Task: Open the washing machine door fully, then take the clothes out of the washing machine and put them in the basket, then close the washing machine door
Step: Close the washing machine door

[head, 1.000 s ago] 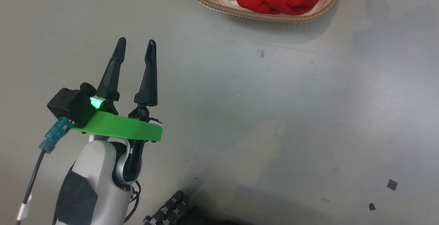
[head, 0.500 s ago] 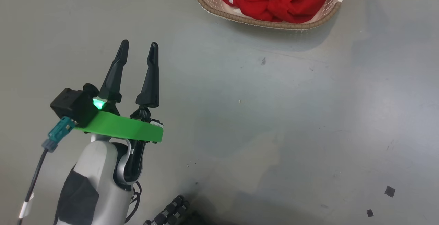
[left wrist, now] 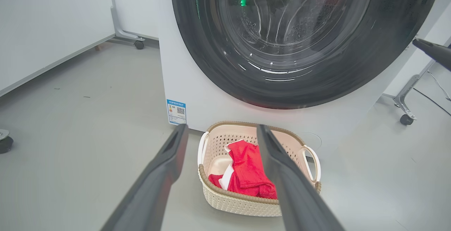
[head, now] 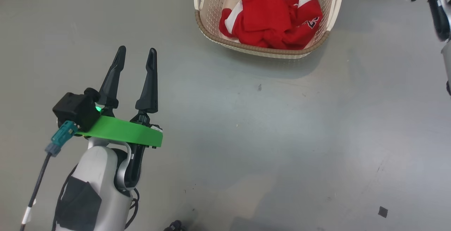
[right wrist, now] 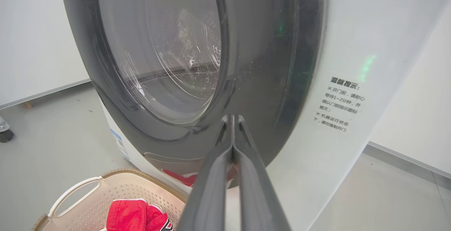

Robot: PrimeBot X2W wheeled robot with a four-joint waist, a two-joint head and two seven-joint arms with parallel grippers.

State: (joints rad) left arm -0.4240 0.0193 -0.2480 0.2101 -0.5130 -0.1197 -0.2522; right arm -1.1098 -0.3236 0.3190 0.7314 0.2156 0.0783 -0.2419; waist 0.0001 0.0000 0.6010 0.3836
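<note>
The right claw [right wrist: 232,116], fingers pressed together and empty, pointed at the black rim of the washing machine door [right wrist: 260,65]; contact was unclear. The left claw [head: 136,49] hung open over the floor [head: 282,136]. The clothes [head: 267,23] lay in the basket [head: 260,49] just before the machine. The door seemed shut and looked stiff and glossy: best pushed at the rim, not the glass.
</note>
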